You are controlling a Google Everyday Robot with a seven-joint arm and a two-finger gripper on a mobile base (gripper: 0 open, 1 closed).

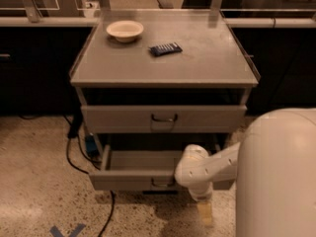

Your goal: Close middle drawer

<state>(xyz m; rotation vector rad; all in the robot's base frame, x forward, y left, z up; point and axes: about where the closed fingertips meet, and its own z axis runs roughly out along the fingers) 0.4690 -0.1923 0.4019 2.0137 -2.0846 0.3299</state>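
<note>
The middle drawer point(129, 179), shallow grey metal with a low front panel and a small dark centre handle, stands pulled out and level, just above and left of the gripper point(205, 214), which hangs below the right part of its front.
</note>
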